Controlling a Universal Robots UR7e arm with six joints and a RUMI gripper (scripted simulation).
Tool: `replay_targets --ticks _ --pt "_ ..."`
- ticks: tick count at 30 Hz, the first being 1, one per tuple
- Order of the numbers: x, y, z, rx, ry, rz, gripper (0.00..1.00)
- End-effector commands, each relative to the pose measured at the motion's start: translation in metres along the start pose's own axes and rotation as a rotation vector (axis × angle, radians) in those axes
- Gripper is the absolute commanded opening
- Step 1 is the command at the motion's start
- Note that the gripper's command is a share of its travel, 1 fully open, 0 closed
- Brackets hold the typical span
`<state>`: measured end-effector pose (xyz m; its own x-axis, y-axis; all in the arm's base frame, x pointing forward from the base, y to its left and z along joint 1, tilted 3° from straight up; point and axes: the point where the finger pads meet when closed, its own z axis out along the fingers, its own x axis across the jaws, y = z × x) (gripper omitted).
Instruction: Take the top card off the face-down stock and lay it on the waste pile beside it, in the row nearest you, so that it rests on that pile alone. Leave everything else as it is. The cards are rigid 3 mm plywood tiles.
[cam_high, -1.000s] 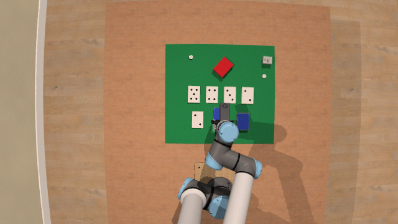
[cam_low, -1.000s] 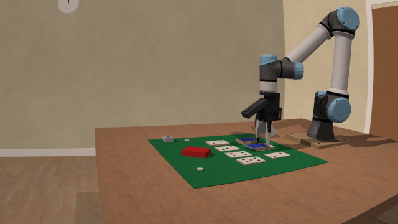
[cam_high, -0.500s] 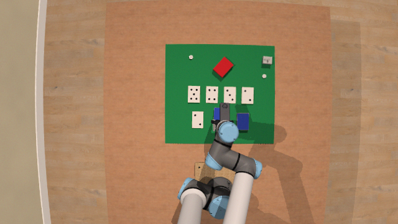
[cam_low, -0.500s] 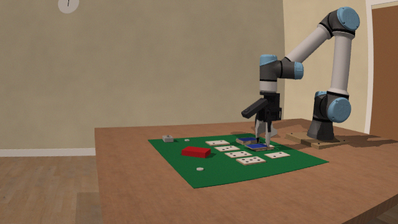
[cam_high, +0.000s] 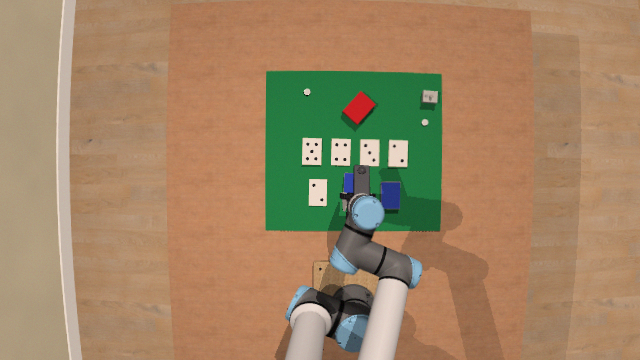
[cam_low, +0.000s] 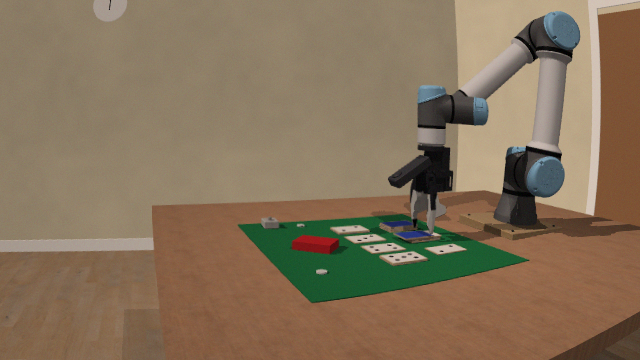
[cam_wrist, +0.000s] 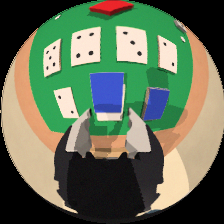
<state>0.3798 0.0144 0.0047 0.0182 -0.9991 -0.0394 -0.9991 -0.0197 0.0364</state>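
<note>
My gripper (cam_low: 422, 226) (cam_wrist: 109, 108) is open and stands low over the waste pile in the near row. A blue-backed card (cam_high: 348, 182) (cam_low: 412, 234) (cam_wrist: 106, 91) lies flat on that pile between the spread fingers. A strip of the white card (cam_wrist: 108, 116) under it shows at its near edge. The fingers do not appear to press the card. The face-down blue stock (cam_high: 390, 195) (cam_low: 397, 224) (cam_wrist: 156, 104) lies just to the right of the waste pile, apart from it. In the overhead view the wrist hides the fingertips.
The green mat (cam_high: 285, 210) (cam_low: 350, 280) bears a row of face-up cards (cam_high: 341, 151) behind the piles and one face-up card (cam_high: 318, 192) to their left. A red block (cam_high: 359, 107) (cam_low: 315, 244), a small grey block (cam_high: 429, 96) and two white discs (cam_high: 307, 91) (cam_high: 425, 122) lie farther back.
</note>
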Motion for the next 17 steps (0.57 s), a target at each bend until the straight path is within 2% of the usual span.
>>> replay_targets --ticks 1,5,15,17 --pt "0.000 0.000 -0.010 0.001 0.000 0.000 0.50" --pt "0.000 0.000 -0.022 0.001 0.000 0.000 0.50" --pt "0.000 0.000 -0.072 0.001 0.000 0.000 0.50" --pt "0.000 0.000 -0.072 0.001 0.000 0.000 0.50"
